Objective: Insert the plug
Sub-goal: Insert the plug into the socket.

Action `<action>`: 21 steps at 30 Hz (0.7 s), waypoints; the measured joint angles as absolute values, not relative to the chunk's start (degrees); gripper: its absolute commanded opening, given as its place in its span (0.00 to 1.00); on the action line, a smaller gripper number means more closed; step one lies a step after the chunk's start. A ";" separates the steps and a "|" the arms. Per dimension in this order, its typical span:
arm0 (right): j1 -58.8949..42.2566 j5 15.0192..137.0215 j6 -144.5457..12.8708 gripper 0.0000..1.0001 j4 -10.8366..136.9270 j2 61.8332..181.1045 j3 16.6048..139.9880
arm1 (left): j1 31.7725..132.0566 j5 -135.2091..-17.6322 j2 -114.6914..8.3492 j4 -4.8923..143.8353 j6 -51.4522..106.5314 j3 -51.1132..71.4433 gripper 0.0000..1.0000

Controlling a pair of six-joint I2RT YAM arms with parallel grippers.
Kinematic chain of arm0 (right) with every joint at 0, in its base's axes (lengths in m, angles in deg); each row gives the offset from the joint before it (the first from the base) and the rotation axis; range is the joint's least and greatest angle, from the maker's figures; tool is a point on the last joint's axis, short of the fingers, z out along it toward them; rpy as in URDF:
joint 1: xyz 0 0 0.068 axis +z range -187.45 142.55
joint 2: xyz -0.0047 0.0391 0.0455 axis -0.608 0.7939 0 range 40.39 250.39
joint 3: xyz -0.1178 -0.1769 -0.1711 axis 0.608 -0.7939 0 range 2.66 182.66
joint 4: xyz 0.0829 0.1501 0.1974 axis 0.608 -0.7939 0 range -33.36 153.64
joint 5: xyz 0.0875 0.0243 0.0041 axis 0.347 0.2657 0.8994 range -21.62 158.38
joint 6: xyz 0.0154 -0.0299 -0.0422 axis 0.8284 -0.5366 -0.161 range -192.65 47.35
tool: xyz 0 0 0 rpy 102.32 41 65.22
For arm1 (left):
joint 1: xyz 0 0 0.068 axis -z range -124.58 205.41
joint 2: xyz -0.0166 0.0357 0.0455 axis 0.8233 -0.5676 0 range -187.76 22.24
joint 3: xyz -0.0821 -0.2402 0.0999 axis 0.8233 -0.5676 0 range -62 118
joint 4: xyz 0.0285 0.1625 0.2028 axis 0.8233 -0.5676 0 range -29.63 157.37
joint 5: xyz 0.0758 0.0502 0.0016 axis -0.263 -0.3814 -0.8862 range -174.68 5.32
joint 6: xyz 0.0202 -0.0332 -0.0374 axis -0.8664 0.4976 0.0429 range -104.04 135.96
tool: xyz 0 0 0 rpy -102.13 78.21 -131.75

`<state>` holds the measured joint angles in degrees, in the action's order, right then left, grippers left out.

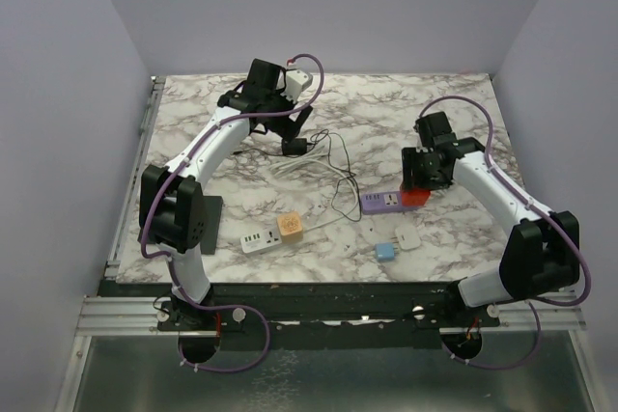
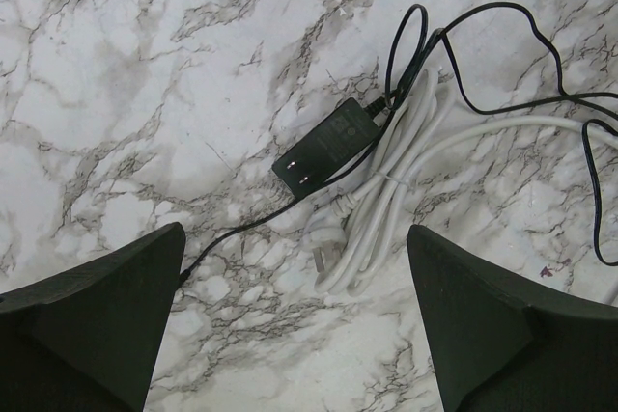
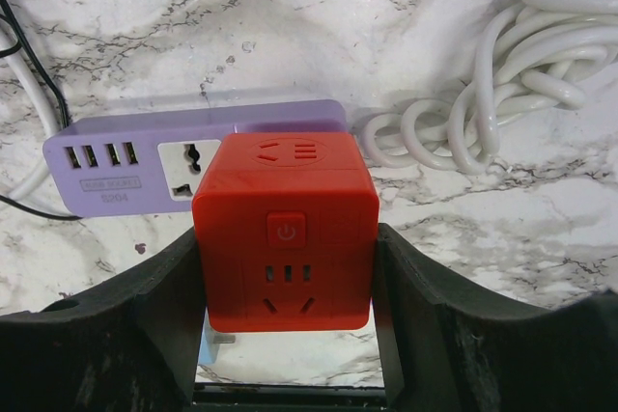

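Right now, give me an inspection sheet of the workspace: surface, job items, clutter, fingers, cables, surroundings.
Surface: marble-pattern table.
Job's things: black plug adapter lying flat, prongs exposed; purple power strip; red cube socket held over its right end.
Clutter: white USB strip, orange cube, blue cube, small white adapter.
Grippers: left gripper open above the black plug adapter; right gripper, fingers clamped on the red cube socket.
Cables: thin black cord crossing bundled white cable.
Surroundings: plain lilac walls; metal rail frame along the table edges.
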<state>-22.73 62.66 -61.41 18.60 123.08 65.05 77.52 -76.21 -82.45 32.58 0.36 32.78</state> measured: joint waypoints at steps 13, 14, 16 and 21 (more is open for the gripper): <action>-22.55 62.01 -61.08 0.01 21.01 123.37 62.89 | 77.48 -76.21 -82.34 33.02 0.58 32.58 0.99; -22.55 61.86 -61.08 0.00 21.16 123.37 62.43 | 77.48 -76.21 -82.34 33.00 0.61 32.56 0.99; -22.55 61.70 -61.08 0.01 21.47 123.35 61.95 | 77.48 -76.21 -82.34 33.02 0.65 32.56 0.99; -22.53 61.57 -61.08 0.01 21.88 123.30 61.73 | 77.48 -76.19 -82.34 33.02 0.76 32.54 0.99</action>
